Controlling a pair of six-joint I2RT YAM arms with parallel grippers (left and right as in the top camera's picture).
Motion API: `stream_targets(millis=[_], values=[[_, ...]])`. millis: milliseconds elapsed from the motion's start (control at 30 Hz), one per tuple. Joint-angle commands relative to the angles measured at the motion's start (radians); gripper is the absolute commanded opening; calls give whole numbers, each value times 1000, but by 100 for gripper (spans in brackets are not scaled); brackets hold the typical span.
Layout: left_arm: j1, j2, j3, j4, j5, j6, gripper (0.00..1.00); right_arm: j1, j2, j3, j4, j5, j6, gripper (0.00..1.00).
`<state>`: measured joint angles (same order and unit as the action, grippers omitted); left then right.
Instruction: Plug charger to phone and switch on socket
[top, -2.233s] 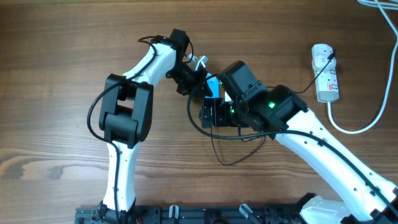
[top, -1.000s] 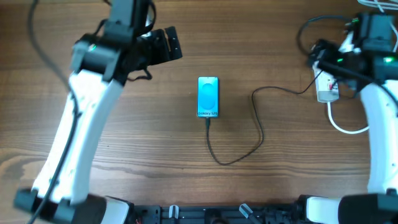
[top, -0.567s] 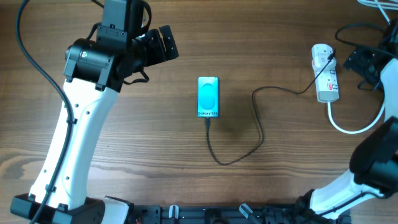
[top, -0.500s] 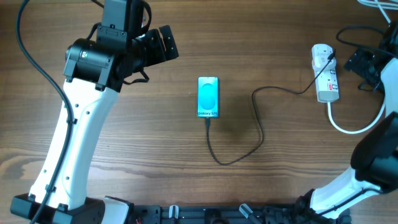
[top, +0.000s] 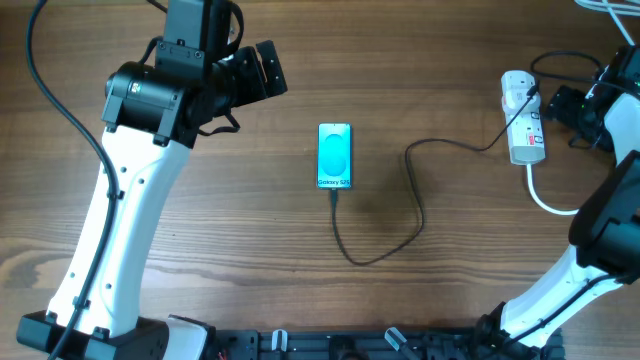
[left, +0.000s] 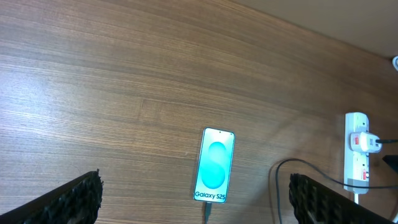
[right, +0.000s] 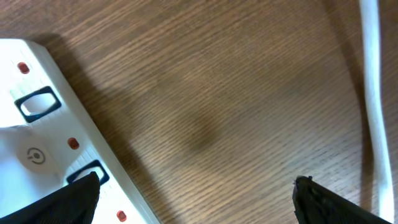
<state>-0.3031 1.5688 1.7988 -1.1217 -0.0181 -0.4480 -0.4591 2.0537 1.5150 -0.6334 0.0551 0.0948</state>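
Observation:
The phone lies flat mid-table, its cyan screen lit; the left wrist view shows it too. The thin black charger loops from the phone's bottom edge, where its tip touches, across to the white socket at the far right. My left gripper hangs open, high and left of the phone, with nothing between its fingers. My right gripper is open just right of the socket; one fingertip overlaps the socket's edge in the right wrist view.
The socket's thick white cord curves off the right table edge and also runs past my right gripper. A white adapter sits plugged into the socket. Black robot cables hang around both arms.
My right gripper left the phone, swung out to the right edge, then came back a little leftward beside the socket. The left arm, phone and charger have stayed put for the last half second.

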Motion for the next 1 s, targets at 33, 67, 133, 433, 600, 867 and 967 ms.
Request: stream_targets(millis=[33,67,133,433,600,867,967], values=[[-1,3,-6,-1,-17,-9,100,0,35,-19,49,-91,-41,100],[-1,3,-6,-1,-17,-9,100,-1,35,-24,55,-90,-41,100],[-1,3,-6,-1,-17,-9,100,-2,35,-31,72,-90,-40,100],[-1,3,-6,-1,-17,-9,100,-33,37,-35,76,-106,-9,100],[-1,3,-6,-1,-17,-9,100,-36,37,-35,74,-170,-17,100],[-1,3,-6,-1,-17,-9,100,-33,98,-35,64,-200,-14,100],[-1,3,-6,-1,-17,-9,100,-31,103,-35,68,-214,-15,100]])
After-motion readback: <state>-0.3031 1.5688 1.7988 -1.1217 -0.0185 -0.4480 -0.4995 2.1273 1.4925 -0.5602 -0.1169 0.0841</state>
